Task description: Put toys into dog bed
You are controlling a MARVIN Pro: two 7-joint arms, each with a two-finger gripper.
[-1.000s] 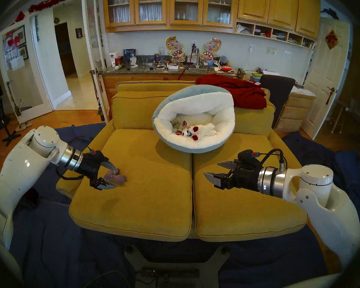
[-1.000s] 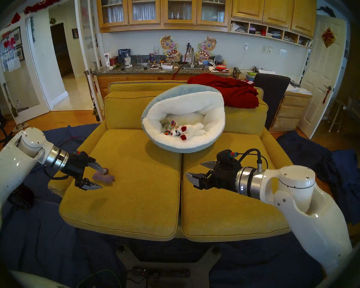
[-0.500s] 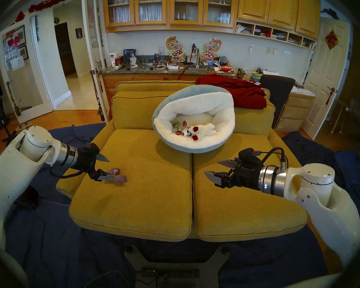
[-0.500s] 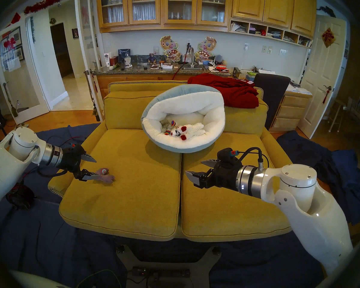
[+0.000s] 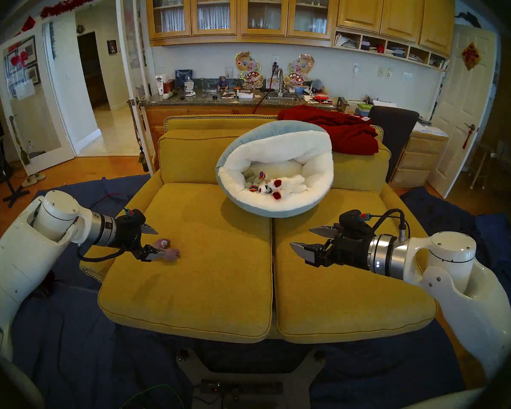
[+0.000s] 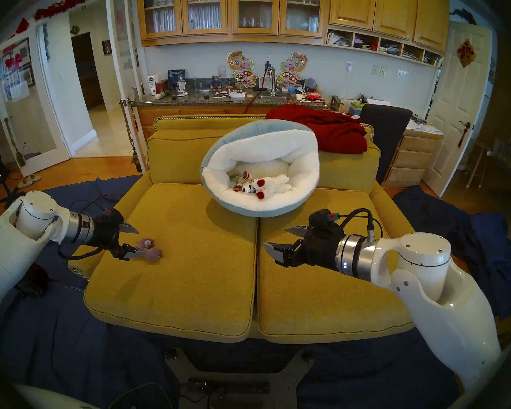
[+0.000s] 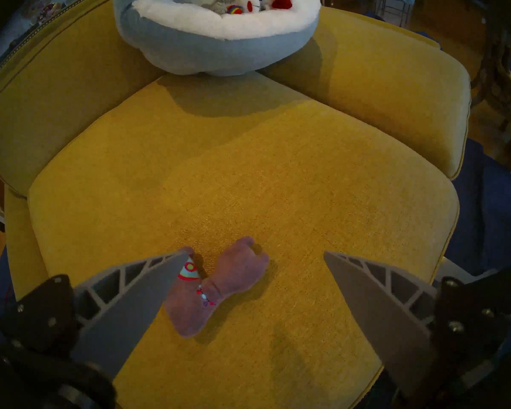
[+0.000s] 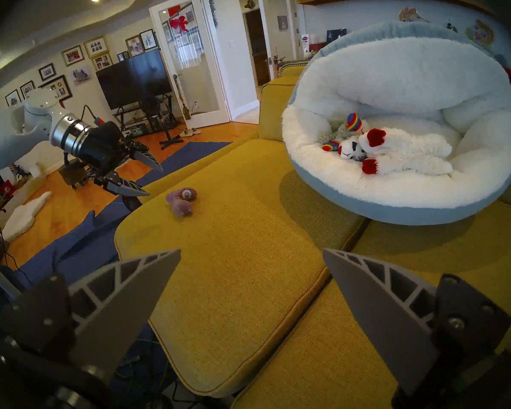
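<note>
So the purple toy (image 7: 216, 290) is lying flat on the left sofa cushion (image 5: 207, 281), out near its left edge, roughly 9 o'clock from the middle of the sofa in the head view. The left gripper (image 7: 255, 253) hangs right over it with its fingers spread wide, nothing grasped. In the wrist cam one fingertip (image 7: 177, 256) sits right at the toy's little striped cone, can't tell if it's actually touching; the other finger is well off to the side over bare cushion.

The bed (image 5: 233, 199) sits up at 12 o'clock, straddling the seam between the two seat cushions and leaning on the backrest. Inside on the fleece: a white lamb (image 8: 407, 154) with red feet and a grey plush (image 8: 348, 148) with rainbow bits tucked against it.

The right gripper (image 5: 304, 238) hovers over the right cushion at about 3 o'clock, fingers wide apart too, empty. A red blanket (image 5: 345, 131) is draped over the backrest at 1 o'clock.
</note>
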